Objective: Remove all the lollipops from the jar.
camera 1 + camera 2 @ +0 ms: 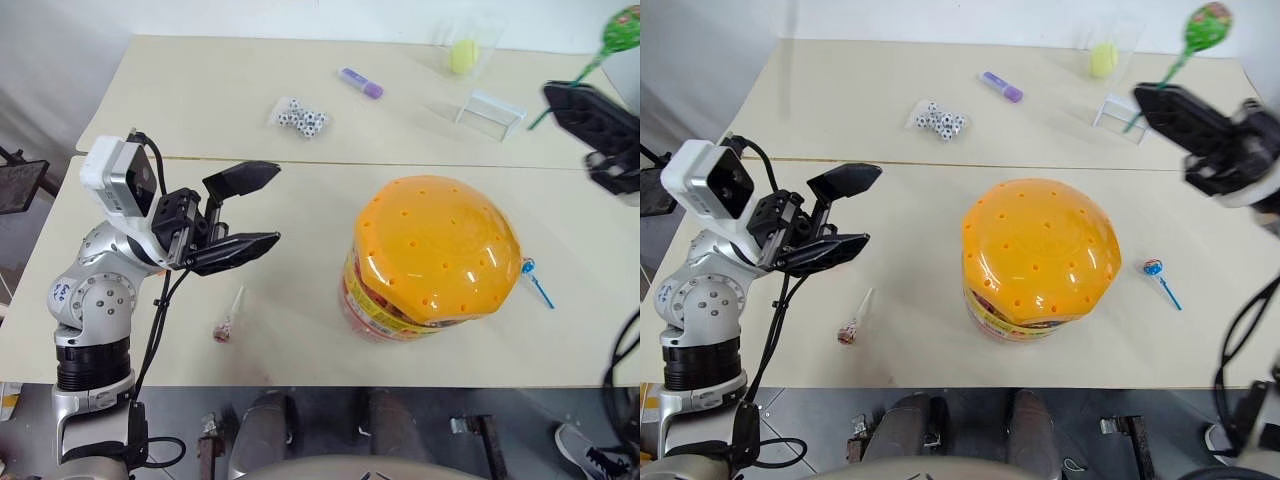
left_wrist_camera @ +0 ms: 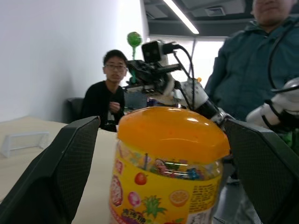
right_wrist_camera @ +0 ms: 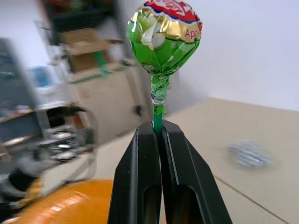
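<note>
Green lollipop point(image 1: 622, 33) cut off by the frame edge, jar point(image 1: 430, 262) contents hidden under its orange lid

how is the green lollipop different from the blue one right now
The green lollipop is held up in the air, its stick pinched in the shut right gripper; the blue lollipop lies flat on the table beside the jar, touched by nothing. The green one has a green stick, the blue one a blue stick. Both are out of the jar, and both wrappers carry some red.

Left gripper point(image 1: 245, 210) open; right gripper point(image 1: 1152, 100) raised, clamped.
</note>
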